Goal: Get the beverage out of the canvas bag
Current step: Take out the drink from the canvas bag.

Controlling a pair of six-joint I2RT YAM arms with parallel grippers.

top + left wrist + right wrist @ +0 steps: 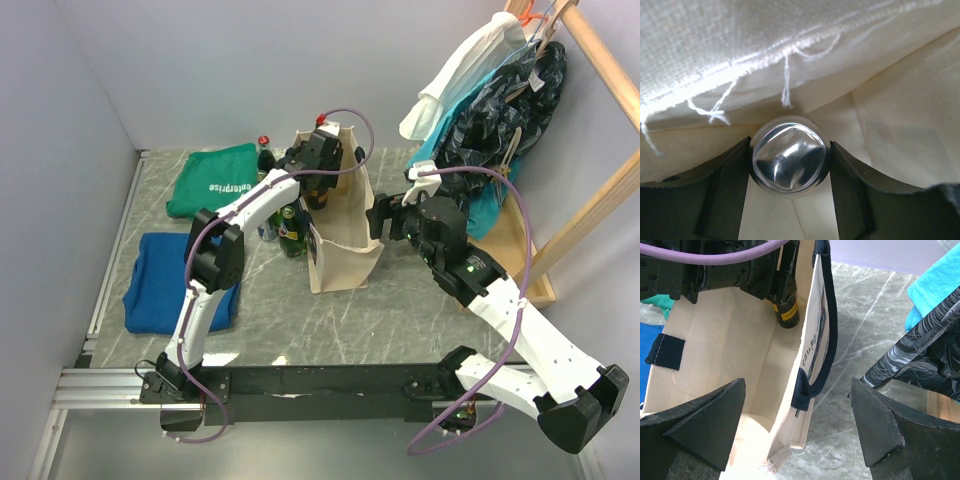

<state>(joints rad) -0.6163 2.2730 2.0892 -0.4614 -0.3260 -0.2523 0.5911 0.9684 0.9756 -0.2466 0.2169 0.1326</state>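
Observation:
The cream canvas bag [345,245] stands upright in the middle of the table, with navy handles [827,330]. My left gripper [322,160] reaches down into its open top. In the left wrist view the left gripper [790,145] has both fingers pressed against the shiny round cap of the beverage [789,161], with cream cloth all round. The beverage's dark lower end and yellow label [787,312] show inside the bag under that gripper. My right gripper [797,385] is open beside the bag's near right wall [800,370] without touching it; from above the right gripper [385,220] is beside the bag.
Other bottles [290,228] stand just left of the bag, one with a red cap [264,148] behind. A green cloth [215,178] and a blue cloth [170,280] lie at the left. Clothes [500,100] hang on a wooden rack at the right.

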